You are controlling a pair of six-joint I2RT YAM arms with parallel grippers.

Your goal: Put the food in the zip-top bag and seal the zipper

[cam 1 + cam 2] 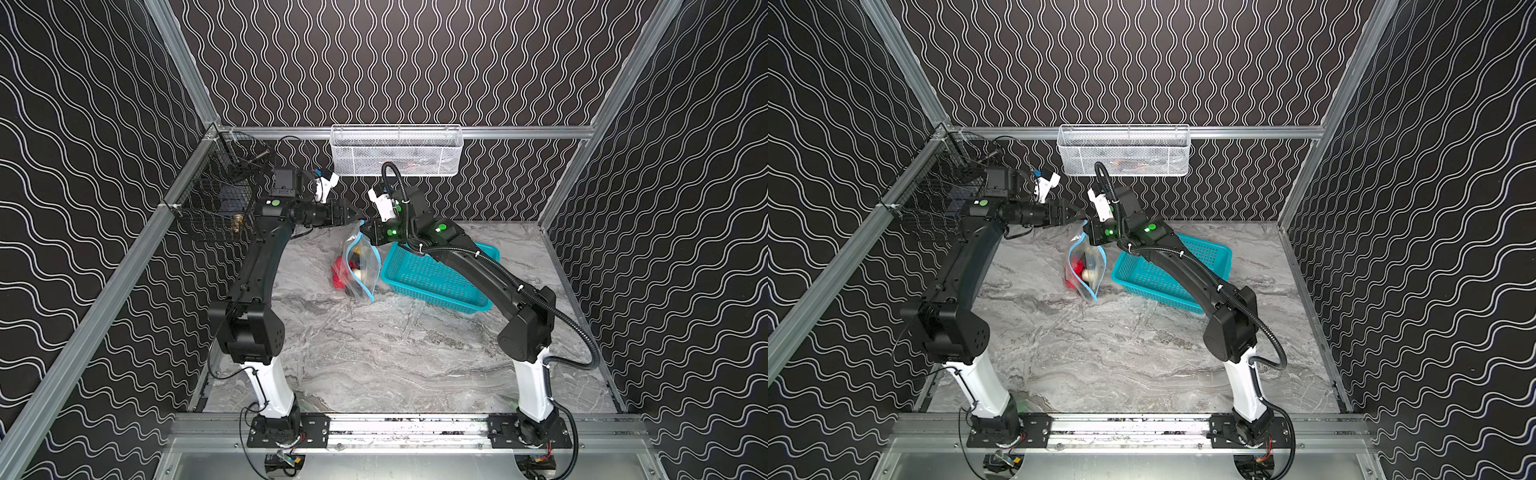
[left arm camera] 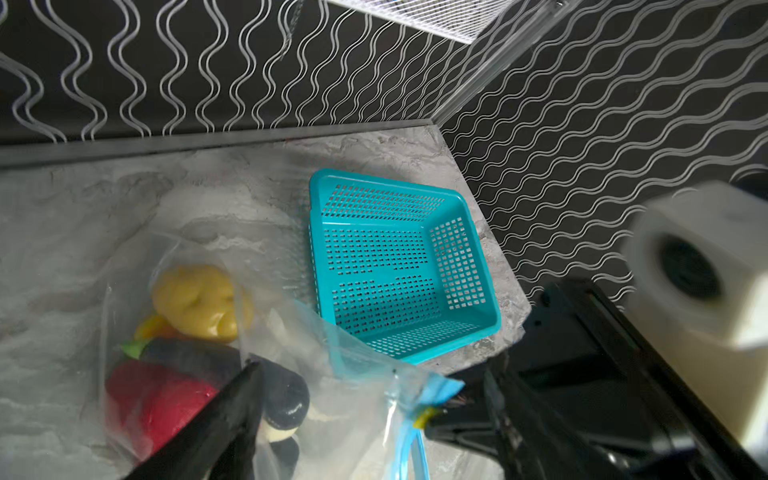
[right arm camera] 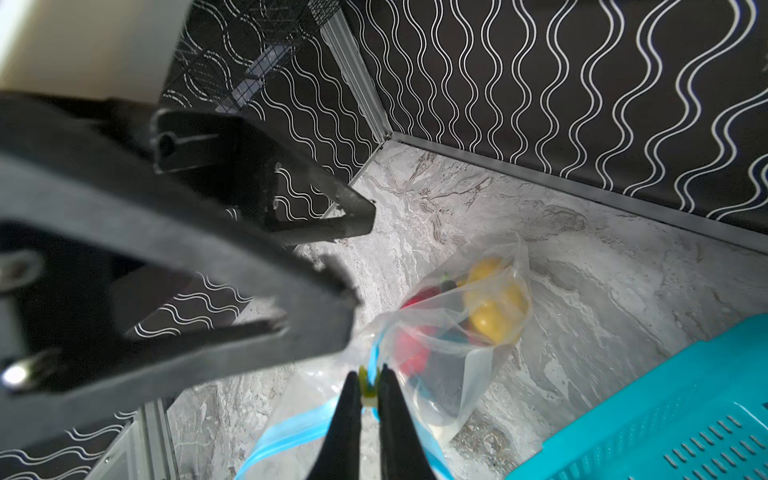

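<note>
Sitting at the centre of both top views, the bag (image 1: 359,270) (image 1: 1086,270) holds the food (image 1: 340,272) just left of the basket (image 1: 432,282), and the left gripper (image 1: 360,216) and right gripper (image 1: 366,229) meet at its raised top corner, their jaws too small to judge. In the left wrist view the food shows through the bag at lower left, the slider (image 2: 424,417) at lower centre. In the right wrist view, at bottom centre, the right gripper (image 3: 368,376) is clamped on the slider of the zipper (image 3: 291,432), while the left gripper (image 3: 357,257), at left, stands spread wide, gripping nothing.
</note>
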